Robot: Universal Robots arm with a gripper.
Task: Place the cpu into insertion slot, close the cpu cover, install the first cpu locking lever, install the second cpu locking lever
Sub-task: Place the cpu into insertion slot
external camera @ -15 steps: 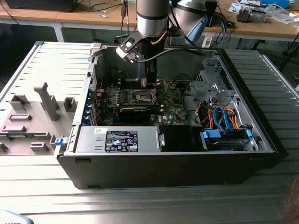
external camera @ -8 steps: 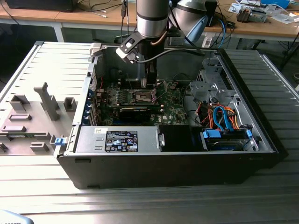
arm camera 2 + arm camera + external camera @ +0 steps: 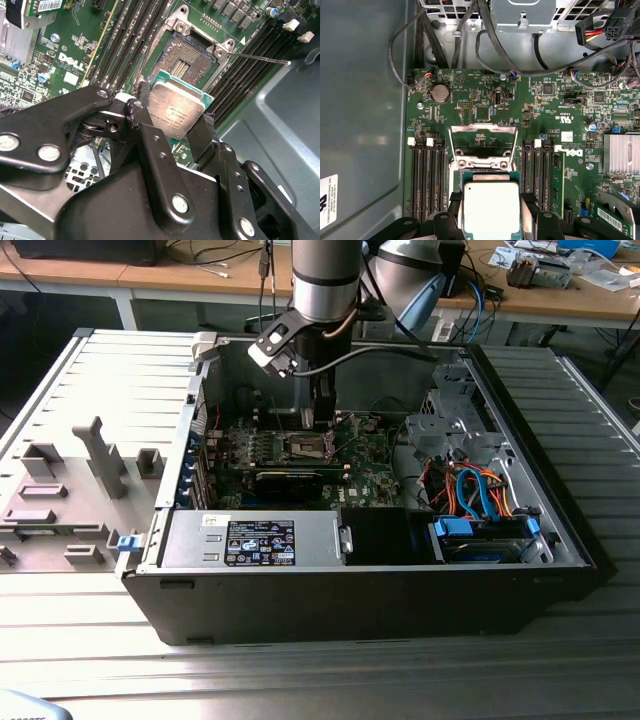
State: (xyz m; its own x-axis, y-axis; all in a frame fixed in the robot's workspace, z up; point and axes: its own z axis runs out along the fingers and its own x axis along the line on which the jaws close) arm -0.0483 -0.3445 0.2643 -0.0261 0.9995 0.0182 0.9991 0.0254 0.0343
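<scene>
The claw (image 3: 175,108) grips the cpu (image 3: 176,114); second wrist view reveals the open socket (image 3: 183,62).

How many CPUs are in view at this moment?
1. The cpu is clamped by its edges in the gripper, held clear of the open socket. The socket's contacts are bare, so none is seated there.
</scene>
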